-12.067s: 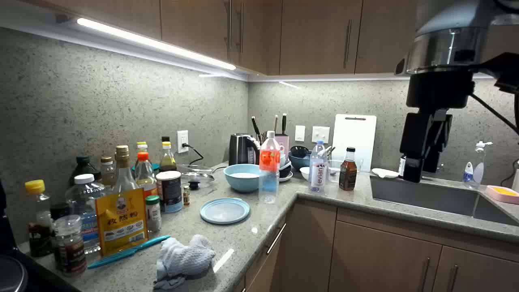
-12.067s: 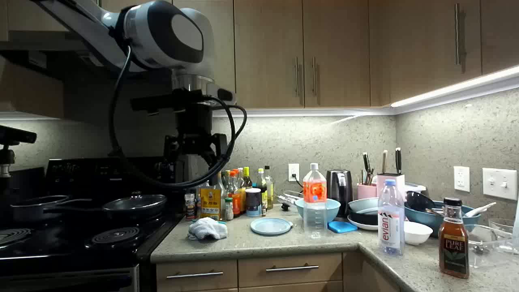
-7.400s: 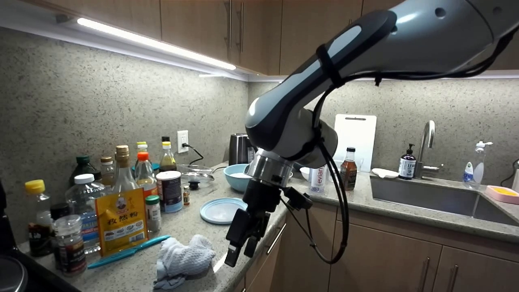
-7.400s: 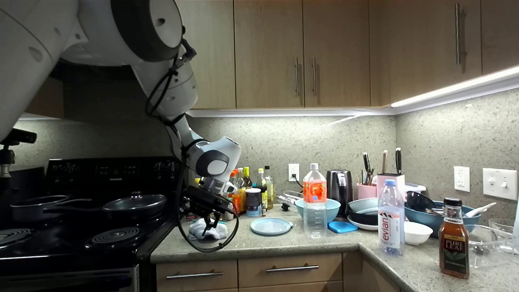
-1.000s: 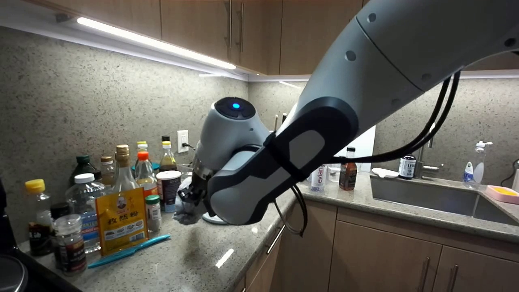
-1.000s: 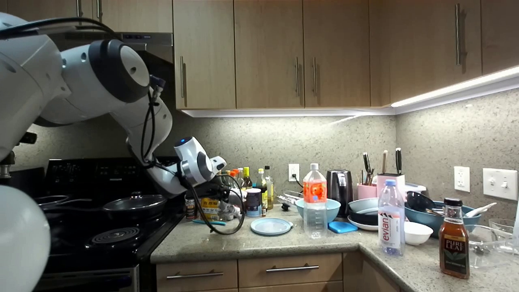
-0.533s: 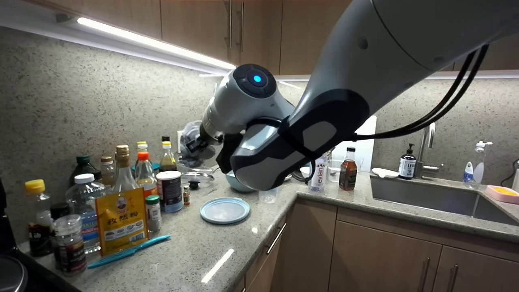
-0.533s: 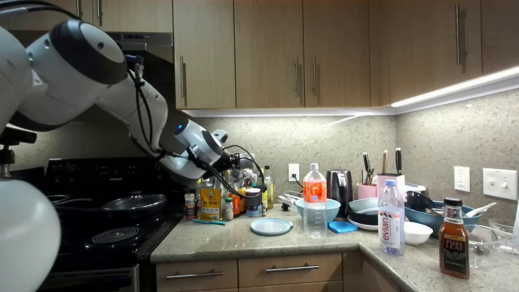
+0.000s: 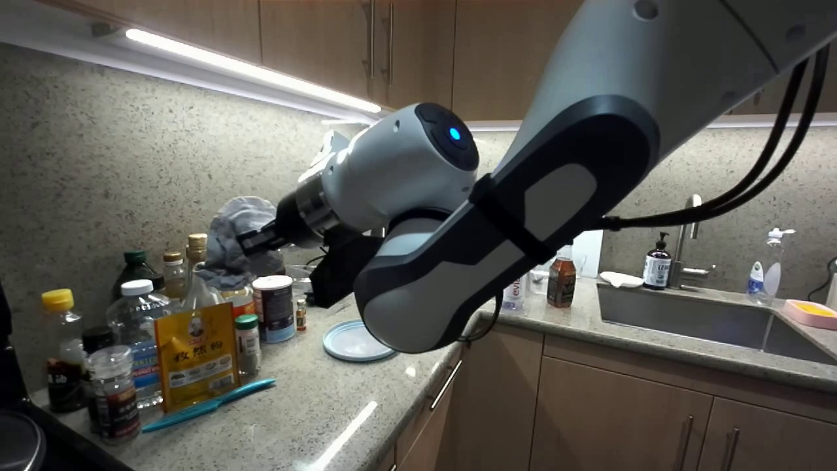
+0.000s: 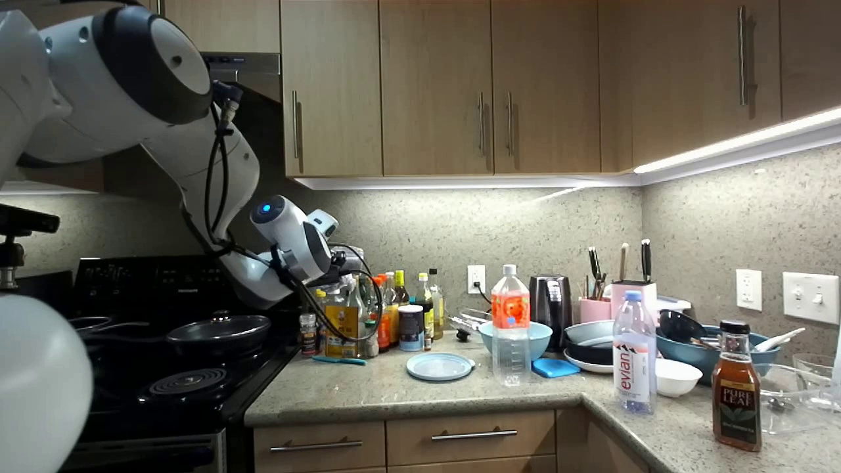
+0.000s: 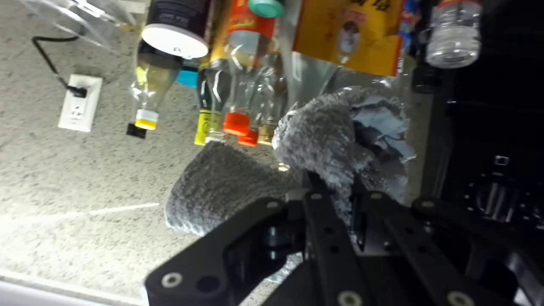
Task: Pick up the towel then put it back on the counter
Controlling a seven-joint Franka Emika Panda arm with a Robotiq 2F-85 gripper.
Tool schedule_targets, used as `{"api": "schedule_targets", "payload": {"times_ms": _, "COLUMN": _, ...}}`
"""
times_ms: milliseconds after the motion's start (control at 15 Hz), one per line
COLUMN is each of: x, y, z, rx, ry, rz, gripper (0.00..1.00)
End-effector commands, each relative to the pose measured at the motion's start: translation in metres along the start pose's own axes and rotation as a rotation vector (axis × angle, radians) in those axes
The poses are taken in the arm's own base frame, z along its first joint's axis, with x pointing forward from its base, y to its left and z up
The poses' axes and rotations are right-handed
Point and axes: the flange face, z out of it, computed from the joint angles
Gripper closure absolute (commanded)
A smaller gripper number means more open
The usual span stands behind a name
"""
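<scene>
Wrist view: my tool [image 11: 335, 187] pinches the towel [image 11: 321, 138].
Lowering here, I risk its folds toppling bottles [image 11: 244, 68] beyond the tool.

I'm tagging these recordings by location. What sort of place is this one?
A kitchen, most likely in a home, though that part is a guess: it has a stove with a lidded pan on it, a sink with a faucet, and cabinets above the counter.

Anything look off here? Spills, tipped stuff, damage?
No spill, tipping or damage that I can see. What stands out: the towel, held up in the gripper, overlaps the bottles in an exterior view, a possible snag; whether they touch, I can't tell.
</scene>
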Motion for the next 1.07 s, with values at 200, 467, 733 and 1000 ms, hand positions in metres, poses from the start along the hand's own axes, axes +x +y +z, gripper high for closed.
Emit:
{"api": "schedule_targets", "payload": {"times_ms": 200, "x": -0.002, "y": -0.003, "z": -0.005, "rx": 0.023, "ry": -0.012, "rz": 0.02, "gripper": 0.87}}
{"api": "schedule_targets", "payload": {"times_ms": 467, "x": -0.014, "y": -0.028, "z": -0.017, "rx": 0.109, "ry": -0.117, "rz": 0.004, "gripper": 0.97}}
{"api": "schedule_targets", "payload": {"times_ms": 733, "x": -0.033, "y": -0.037, "z": -0.02, "rx": 0.091, "ry": -0.368, "rz": 0.047, "gripper": 0.97}}
{"api": "schedule_targets", "payload": {"times_ms": 1000, "x": -0.037, "y": -0.035, "z": -0.008, "rx": 0.047, "ry": -0.462, "rz": 0.053, "gripper": 0.97}}
